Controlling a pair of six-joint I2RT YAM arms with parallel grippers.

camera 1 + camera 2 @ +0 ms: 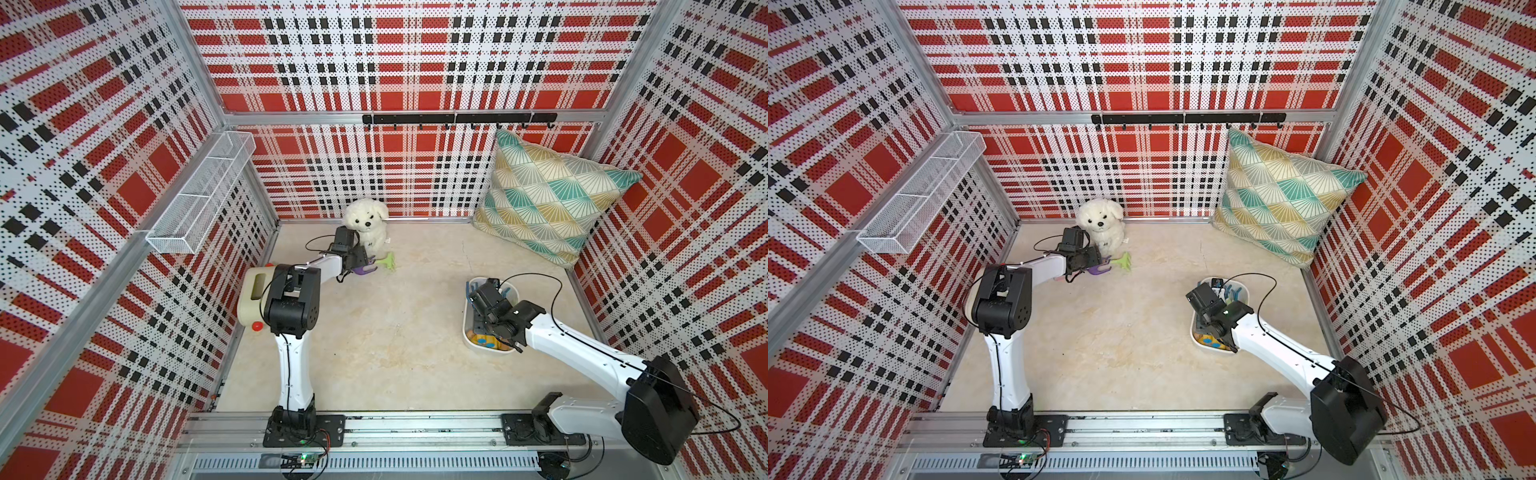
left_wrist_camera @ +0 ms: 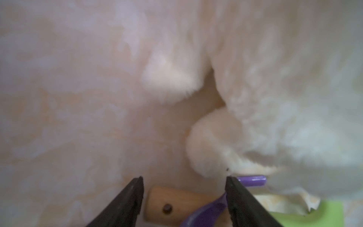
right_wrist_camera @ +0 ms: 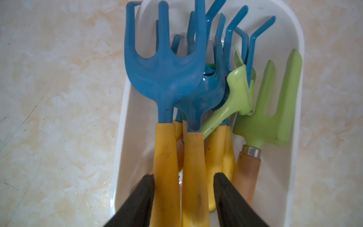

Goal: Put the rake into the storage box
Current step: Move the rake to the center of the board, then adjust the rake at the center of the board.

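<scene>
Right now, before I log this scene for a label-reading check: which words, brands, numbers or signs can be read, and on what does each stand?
No legible text in any view.
Fabric tag on the plush dog: blurred, no print readable.
Circuit board at the front edge: too small to read.
Storage box and yellow tool handles: no markings visible.
</scene>
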